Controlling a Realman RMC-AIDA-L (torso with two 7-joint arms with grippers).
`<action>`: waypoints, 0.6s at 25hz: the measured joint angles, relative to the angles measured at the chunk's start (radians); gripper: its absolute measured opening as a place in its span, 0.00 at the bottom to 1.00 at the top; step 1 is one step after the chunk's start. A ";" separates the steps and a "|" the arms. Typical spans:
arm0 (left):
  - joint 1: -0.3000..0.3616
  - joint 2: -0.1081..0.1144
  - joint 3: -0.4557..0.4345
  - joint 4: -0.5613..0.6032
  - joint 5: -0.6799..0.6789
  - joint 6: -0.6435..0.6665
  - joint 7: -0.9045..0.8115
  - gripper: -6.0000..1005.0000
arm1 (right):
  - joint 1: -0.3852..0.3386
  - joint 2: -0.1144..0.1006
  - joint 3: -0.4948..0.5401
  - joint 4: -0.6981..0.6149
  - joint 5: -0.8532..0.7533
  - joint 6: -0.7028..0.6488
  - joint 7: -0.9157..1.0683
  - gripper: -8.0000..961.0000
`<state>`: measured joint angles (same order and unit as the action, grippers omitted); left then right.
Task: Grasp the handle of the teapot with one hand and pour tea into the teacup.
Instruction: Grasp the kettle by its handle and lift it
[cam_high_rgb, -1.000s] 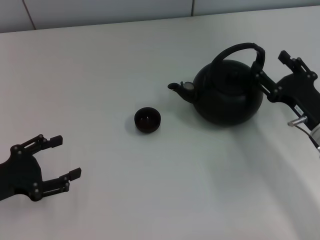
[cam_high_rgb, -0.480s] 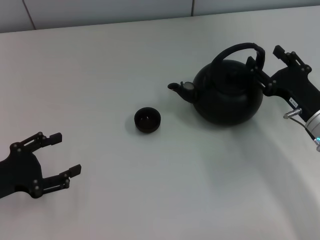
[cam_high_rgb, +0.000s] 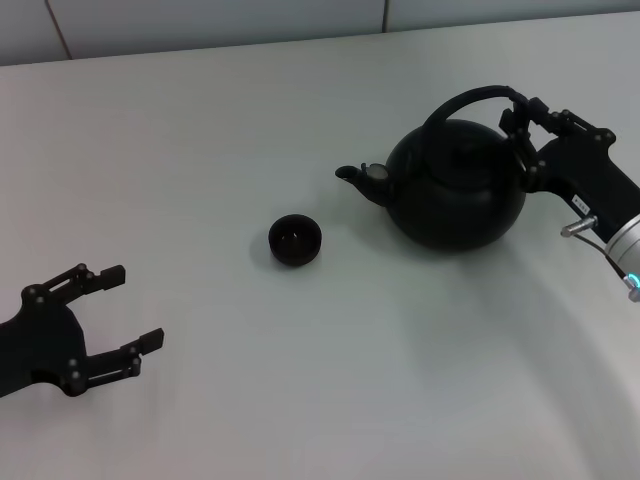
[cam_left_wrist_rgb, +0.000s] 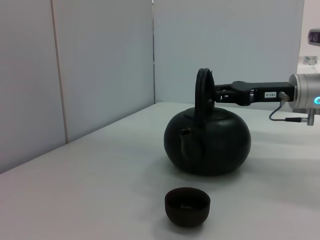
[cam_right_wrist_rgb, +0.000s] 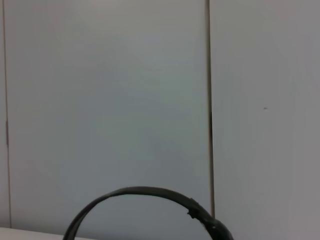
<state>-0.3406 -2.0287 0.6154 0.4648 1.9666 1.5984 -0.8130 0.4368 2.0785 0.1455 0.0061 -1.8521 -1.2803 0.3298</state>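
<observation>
The right wrist view cuts off the handle (cam_right_wrist_rgb: 145, 192) low down, hiding the pot. The right gripper (cam_high_rgb: 528, 125) fingertips blend into it, contact unclear.

1. We see one small white label on the right gripper (cam_left_wrist_rgb: 212, 95), just behind the teapot's handle (cam_left_wrist_rgb: 202, 95); its dark characters are too small to read.

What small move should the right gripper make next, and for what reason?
Probably it should close its fingers on the handle. The right gripper is already at the thick end of that arch, above the teapot, which stands on the table beside the teacup. The left gripper is parked far away, open.
</observation>
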 joint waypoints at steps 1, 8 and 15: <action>0.000 -0.001 0.000 0.000 0.000 0.000 0.000 0.86 | 0.001 0.000 0.000 0.000 0.000 0.000 0.000 0.62; 0.000 -0.003 0.000 0.000 0.000 -0.001 0.000 0.86 | 0.009 -0.001 0.000 0.001 -0.001 0.010 0.007 0.20; -0.001 -0.004 0.000 -0.001 0.000 -0.004 -0.001 0.86 | 0.007 -0.002 0.013 0.000 0.005 0.001 0.013 0.09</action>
<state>-0.3415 -2.0325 0.6151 0.4639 1.9665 1.5945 -0.8141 0.4440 2.0770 0.1589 0.0059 -1.8476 -1.2789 0.3425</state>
